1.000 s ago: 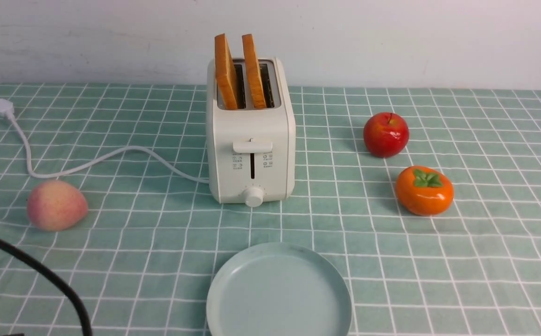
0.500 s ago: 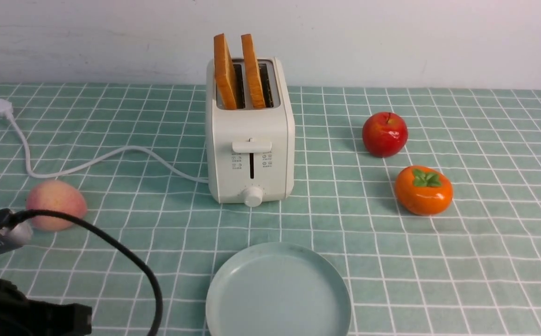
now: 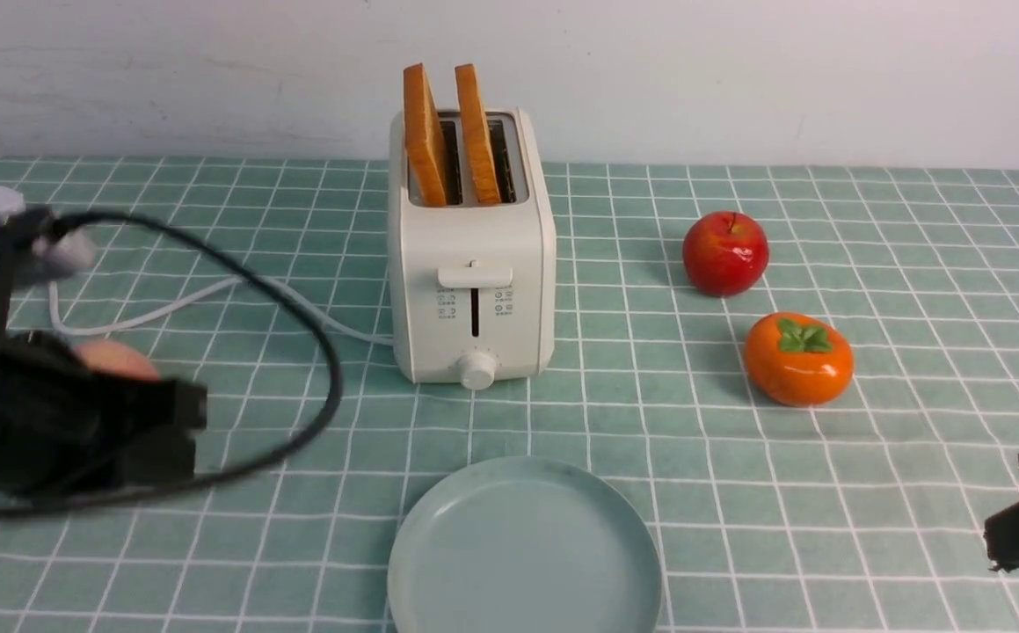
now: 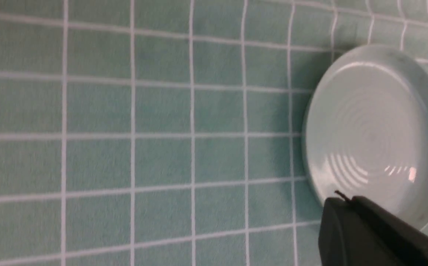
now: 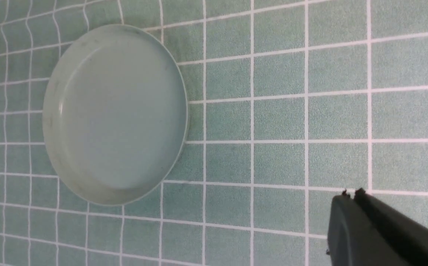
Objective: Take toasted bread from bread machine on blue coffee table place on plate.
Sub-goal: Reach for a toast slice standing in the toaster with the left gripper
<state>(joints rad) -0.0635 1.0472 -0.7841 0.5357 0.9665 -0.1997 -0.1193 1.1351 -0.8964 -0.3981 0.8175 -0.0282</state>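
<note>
On gridded cloth point(image 3: 650, 422), a round, perhaps glazed plate point(image 3: 524, 549).

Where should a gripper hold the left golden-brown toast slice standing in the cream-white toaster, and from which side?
Probably by its upper part: the left golden-brown toast slice stands on edge, with only its top clear of the cream-white toaster. Come from above, one finger on each flat face, then lift straight up.

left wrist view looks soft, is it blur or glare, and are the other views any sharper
Left wrist view: mint grid-pattern cloth smeared, ringed glare on the round pale blue-green plate; front view: cream-white boxy toaster crisp, black left gripper blurred; right wrist view: sharp, plate evenly lit, no glare.
</note>
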